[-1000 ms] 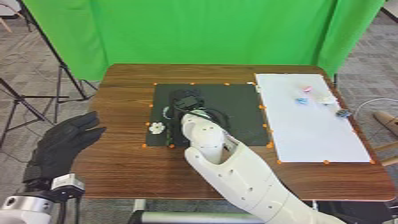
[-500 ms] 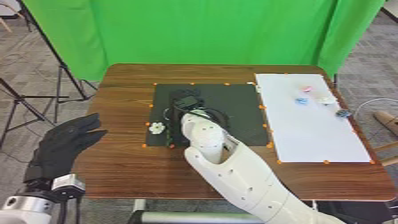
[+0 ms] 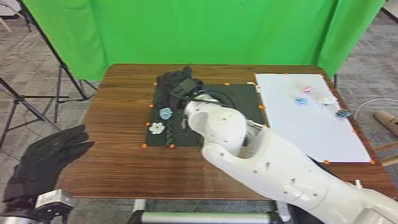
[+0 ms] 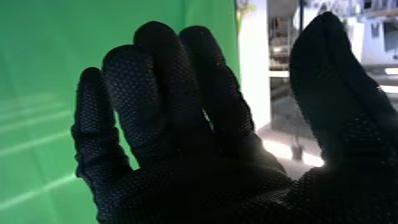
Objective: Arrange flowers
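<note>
Well, left hand: beside the near left part of the table [image 3: 115, 170], black glove [image 3: 40, 162], fingers loosely straight, thumb apart, nothing held; its arm is cut off by the head view's bottom edge.
White flower [image 3: 157, 128]: flat on the dark mat [image 3: 240, 92], near its left edge.
Blue flower [image 3: 165, 114]: on the mat, just beyond the white one.
Green strip [image 3: 170, 135]: thin and hard to make out beside those two, probably a stem.
Right hand [image 3: 178, 85]: over the mat's far left corner; fingers straight and slightly parted, thumb well away from them, nothing gripped.
Right arm [image 3: 266, 162]: hides much of the mat's near right part and the near left corner of the white sheet [image 3: 320, 135].
Sheet's flowers: small blue one [image 3: 302, 101], pink one [image 3: 307, 89], whitish one [image 3: 328, 100], then a dark bluish one [image 3: 343, 113] at the right edge, petals too small to tell.
</note>
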{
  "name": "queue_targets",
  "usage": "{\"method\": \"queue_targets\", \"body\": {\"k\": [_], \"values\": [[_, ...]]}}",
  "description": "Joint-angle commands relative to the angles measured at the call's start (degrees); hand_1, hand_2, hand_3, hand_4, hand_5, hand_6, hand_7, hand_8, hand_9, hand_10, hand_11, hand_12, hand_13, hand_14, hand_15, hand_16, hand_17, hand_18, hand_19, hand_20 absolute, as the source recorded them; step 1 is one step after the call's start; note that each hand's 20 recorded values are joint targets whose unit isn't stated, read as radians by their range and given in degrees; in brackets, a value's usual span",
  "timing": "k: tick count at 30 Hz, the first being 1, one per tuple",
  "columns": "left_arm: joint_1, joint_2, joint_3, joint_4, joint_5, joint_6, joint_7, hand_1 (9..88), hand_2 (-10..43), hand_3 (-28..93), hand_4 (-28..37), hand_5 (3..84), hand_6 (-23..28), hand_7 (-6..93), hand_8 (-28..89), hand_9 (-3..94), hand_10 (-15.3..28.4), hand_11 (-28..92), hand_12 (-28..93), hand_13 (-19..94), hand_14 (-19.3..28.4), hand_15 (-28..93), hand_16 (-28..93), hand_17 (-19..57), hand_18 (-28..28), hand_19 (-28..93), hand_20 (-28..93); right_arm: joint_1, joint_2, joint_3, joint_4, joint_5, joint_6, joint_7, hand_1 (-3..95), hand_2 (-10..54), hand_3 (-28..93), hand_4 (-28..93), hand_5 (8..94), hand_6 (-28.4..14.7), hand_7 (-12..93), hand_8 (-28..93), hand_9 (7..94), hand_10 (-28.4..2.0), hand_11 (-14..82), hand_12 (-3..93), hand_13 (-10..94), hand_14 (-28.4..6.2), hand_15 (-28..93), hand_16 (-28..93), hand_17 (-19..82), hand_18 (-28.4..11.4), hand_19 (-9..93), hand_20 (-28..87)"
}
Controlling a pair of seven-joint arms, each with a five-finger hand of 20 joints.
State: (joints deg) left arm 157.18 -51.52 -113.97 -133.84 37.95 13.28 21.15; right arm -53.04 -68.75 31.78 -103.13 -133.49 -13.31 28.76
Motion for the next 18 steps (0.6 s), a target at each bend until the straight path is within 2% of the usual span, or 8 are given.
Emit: {"method": "queue_targets", "body": {"k": [1, 2, 3, 6, 7, 8, 11, 18], "values": [[2.7, -2.40, 0.05, -0.94, -0.26, 0.83, 0.83, 25.2, 3.9, 83, -14.9, 45.3, 12.5, 14.8, -9, 37.4, 20.2, 34, 9, 27, 26.2, 51, -9, -8.9, 21.4, 54, 20, -4.7, 17.4, 12.2, -4.5, 0.9, 0.4, 2.5, 27.7, -5.1, 80, -28, 59.5, -6.4, 16, -12, 58.6, -20.6, 45.9, 23.2, 48, -19.3, 77, 21, 10, -28.1, 73, 28], [3.1, -2.50, 0.02, -1.12, -0.27, 0.97, 0.99, 25.4, 3.8, 83, -15.0, 45.4, 12.6, 14.7, -9, 37.4, 20.3, 34, 9, 27, 26.2, 51, -9, -8.8, 21.4, 54, 20, -5.8, 18.7, 13.6, -4.7, 1.6, 0.7, 2.7, 27.7, -5.0, 79, -28, 59.5, -6.5, 16, -12, 58.6, -20.7, 45.7, 23.2, 48, -19.3, 77, 21, 10, -28.1, 73, 28], [2.7, -2.56, 0.15, -1.02, -0.13, 0.84, 0.70, 25.5, 3.8, 83, -15.0, 45.5, 12.7, 14.6, -9, 37.4, 20.4, 34, 9, 27, 26.2, 51, -9, -8.8, 21.4, 54, 19, -6.9, 20.5, 14.7, -5.0, 2.1, 1.0, 3.5, 27.8, -4.9, 79, -28, 59.5, -6.6, 16, -12, 58.5, -20.7, 45.6, 23.2, 48, -19.4, 77, 21, 10, -28.1, 73, 28], [2.3, -2.59, 0.98, -0.88, -0.18, 0.95, 1.05, 25.6, 3.7, 82, -15.0, 45.6, 13.0, 14.2, -9, 37.3, 20.5, 34, 9, 27, 26.6, 52, -9, -8.9, 21.6, 54, 19, -11.9, 23.2, 20.5, -4.4, 2.7, 0.0, 4.4, 27.9, -4.7, 79, -28, 59.3, -6.8, 15, -12, 58.3, -20.8, 45.3, 23.2, 48, -19.5, 77, 20, 10, -28.2, 73, 28], [2.7, -2.34, 1.34, -0.90, -0.39, 1.27, 1.81, 25.7, 3.7, 82, -15.0, 45.6, 13.1, 14.0, -9, 37.3, 20.6, 34, 10, 27, 26.6, 52, -9, -9.0, 21.6, 55, 19, -13.5, 23.5, 22.5, -3.8, 3.0, -0.8, 4.6, 27.8, -4.6, 79, -28, 59.1, -6.9, 15, -12, 58.2, -20.9, 45.3, 23.2, 48, -19.5, 77, 20, 10, -28.1, 73, 28], [2.6, -2.37, 1.71, -0.88, -0.30, 1.36, 1.90, 25.8, 3.7, 82, -15.0, 45.7, 13.2, 13.9, -9, 37.2, 20.7, 34, 10, 27, 26.7, 52, -9, -9.0, 21.6, 55, 19, -14.3, 24.6, 23.5, -3.4, 4.2, -1.0, 5.4, 27.8, -4.6, 79, -28, 59.0, -7.0, 15, -12, 58.1, -20.9, 45.3, 23.3, 48, -19.4, 77, 20, 11, -27.9, 74, 28], [2.3, -2.28, 2.21, -0.64, -0.18, 1.11, 1.77, 25.9, 3.6, 82, -14.9, 45.8, 13.4, 13.6, -9, 37.2, 20.9, 34, 10, 27, 26.6, 52, -9, -9.0, 21.6, 55, 19, -17.8, 26.0, 27.3, -1.7, 4.1, -2.3, 7.2, 28.1, -4.1, 78, -28, 58.2, -7.1, 15, -11, 58.2, -20.8, 45.2, 23.2, 50, -18.0, 78, 20, 15, -27.4, 77, 29], [1.3, -1.76, 3.64, -0.11, -0.10, 0.99, 2.21, 26.1, 3.3, 82, -14.8, 46.1, 13.7, 13.1, -8, 37.1, 21.2, 34, 10, 26, 26.9, 53, -10, -9.0, 21.6, 55, 19, -21.5, 27.6, 30.8, 2.7, 2.7, -3.1, 9.4, 27.8, -4.1, 78, -28, 57.0, -7.3, 14, -11, 57.6, -20.7, 45.6, 23.4, 51, -17.7, 78, 21, 16, -27.4, 77, 29]]}}
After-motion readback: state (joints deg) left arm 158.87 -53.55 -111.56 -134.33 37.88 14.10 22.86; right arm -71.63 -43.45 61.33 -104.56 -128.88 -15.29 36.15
